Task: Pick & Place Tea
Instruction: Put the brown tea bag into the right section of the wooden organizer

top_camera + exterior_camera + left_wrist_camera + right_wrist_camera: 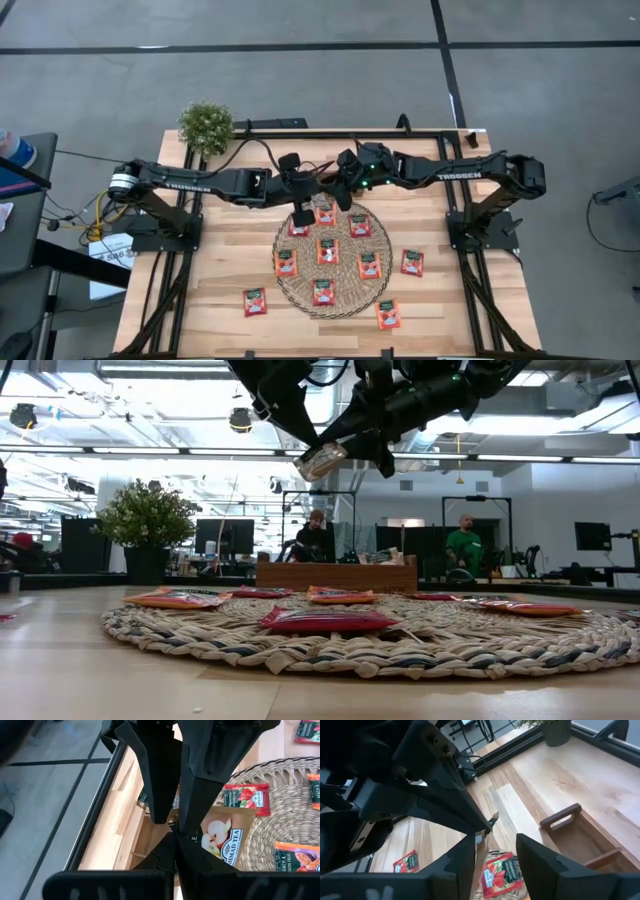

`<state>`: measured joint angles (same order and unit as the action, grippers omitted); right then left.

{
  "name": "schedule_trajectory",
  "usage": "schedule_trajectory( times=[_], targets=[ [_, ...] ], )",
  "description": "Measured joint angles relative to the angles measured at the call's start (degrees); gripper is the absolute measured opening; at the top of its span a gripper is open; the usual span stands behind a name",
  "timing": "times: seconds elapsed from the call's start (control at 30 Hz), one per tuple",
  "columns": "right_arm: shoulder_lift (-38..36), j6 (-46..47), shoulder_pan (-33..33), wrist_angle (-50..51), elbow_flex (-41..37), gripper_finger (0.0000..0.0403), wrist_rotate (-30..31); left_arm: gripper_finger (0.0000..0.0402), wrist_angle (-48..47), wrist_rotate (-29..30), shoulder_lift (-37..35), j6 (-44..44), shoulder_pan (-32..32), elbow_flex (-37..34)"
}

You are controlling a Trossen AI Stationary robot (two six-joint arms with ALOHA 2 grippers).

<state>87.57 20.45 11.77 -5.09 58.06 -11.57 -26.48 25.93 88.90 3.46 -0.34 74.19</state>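
So, on the pale wooden plank table [220,300] a large round woven mat [400,650] is laid out. Flat square red-orange tea sachets [325,620] are scattered over it, and a few more are left on the bare wood beside it. The two dark arms are brought together above the mat's far edge. Just behind that edge a small brown wooden compartment tray [335,573] is parked.

The step in hand looks like a mid-air handover. One pale flat square sachet with an apple printed on it [320,461] is held up off the mat, over the mat's far edge near the tray. It's pinched at one corner by the left gripper [175,837], whose fingers are clamped tight on it. The right gripper [492,847] is set around the same sachet, which is seen edge-on from its wrist. Its two fingers are parted, with a gap on either side, so nothing is gripped there yet.

What's probably called for next:
- The right fingers need to be closed squarely on the free part of the sachet.
- Only then should the left pinch be let go, or the sachet gets dropped onto the mat.
- After that it can be carried to the tray, presumably into one of the compartments. Which one can't be told from here.
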Motion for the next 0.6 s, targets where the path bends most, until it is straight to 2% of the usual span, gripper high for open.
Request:
schedule_trajectory(
  times=[0.2,0.43,0.6],
  targets=[
    [0.0,-1.0,0.0,0.0,0.0,0.0091,0.0,0.0,0.0,-0.4,0.0,0.0,0.0,0.0],
    [0.0,-2.1,0.0,0.0,0.0,0.0013,-0.1,0.0,0.0,-0.3,0.0,0.0,0.0,0.0],
    [0.0,-2.6,0.0,0.3,0.0,0.0005,0.3,0.0,0.1,-0.3,0.0,0.0,0.0,0.0]
  ],
)
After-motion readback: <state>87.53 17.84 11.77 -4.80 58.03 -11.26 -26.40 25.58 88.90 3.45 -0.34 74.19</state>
